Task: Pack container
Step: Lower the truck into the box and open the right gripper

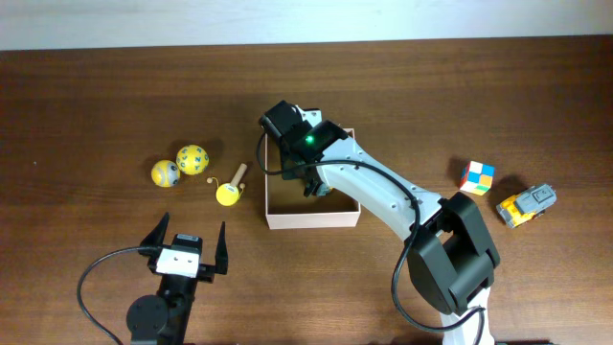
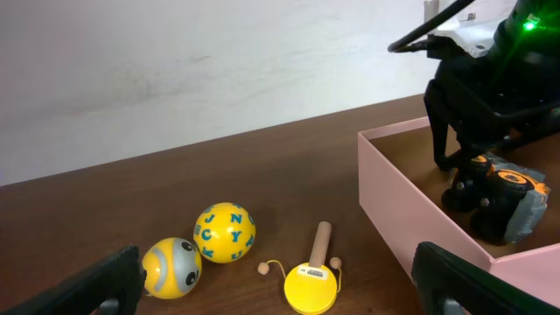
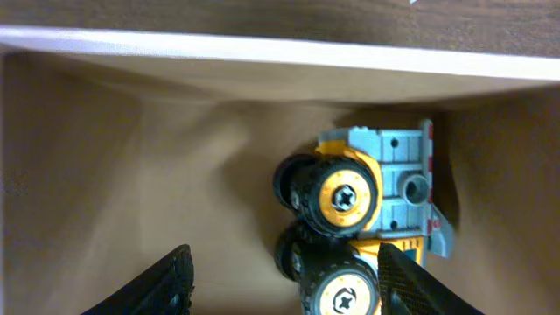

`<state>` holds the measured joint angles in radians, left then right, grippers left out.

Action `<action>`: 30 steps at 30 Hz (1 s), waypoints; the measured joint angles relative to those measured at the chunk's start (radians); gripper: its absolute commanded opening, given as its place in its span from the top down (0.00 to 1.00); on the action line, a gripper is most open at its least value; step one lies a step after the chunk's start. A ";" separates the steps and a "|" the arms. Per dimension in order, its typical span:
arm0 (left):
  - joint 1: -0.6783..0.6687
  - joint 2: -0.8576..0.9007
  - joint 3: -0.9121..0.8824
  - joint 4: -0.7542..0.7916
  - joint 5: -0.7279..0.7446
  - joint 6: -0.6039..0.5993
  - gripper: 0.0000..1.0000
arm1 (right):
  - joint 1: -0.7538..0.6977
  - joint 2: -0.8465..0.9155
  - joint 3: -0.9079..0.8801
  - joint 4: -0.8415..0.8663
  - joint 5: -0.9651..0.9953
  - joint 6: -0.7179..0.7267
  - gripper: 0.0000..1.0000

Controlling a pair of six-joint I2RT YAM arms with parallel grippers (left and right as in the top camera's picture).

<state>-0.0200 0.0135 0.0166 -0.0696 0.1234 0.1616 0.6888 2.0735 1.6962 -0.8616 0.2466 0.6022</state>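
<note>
- We see the box straight below the right hand. The hand reaches into it, and the far wall lies just ahead of the fingertips.
- The right hand's fingers stand apart and clamp nothing. A toy truck lies on its side on the box floor, just ahead of them and a little toward the right finger. Its wheels face the hand, and its length runs forward, across the line on which the fingers close.
- We judge this truck delivered, so the next move is to lift clear and fetch another toy.
- The left hand is spread fully wide and empty. From it the box lies ahead and to the right, well apart.
- The box is square, so we find no long side to line up with.
- Still outside the box, near the left hand: two yellow balls ahead and slightly left, touching or nearly so, and one yellow paddle toy ahead, between the balls and the box.
- Still outside, off to the right of the right hand: one puzzle cube and one second truck. We judge the right arm the nearer for these.
- Our count: one box, two trucks, two balls, one paddle toy, one cube.
</note>
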 measured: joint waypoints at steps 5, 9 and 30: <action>0.000 0.000 0.000 0.000 0.000 0.000 0.01 | 0.000 0.000 0.000 0.002 -0.021 0.000 0.38; 0.000 0.000 0.000 0.000 0.000 0.000 0.01 | 0.000 0.000 0.000 0.000 -0.041 0.008 0.38; 0.000 0.000 0.000 0.000 0.000 0.000 0.01 | 0.020 0.000 0.000 -0.043 -0.107 0.054 0.38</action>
<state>-0.0200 0.0135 0.0166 -0.0696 0.1234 0.1616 0.7086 2.0735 1.6958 -0.9047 0.1398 0.6563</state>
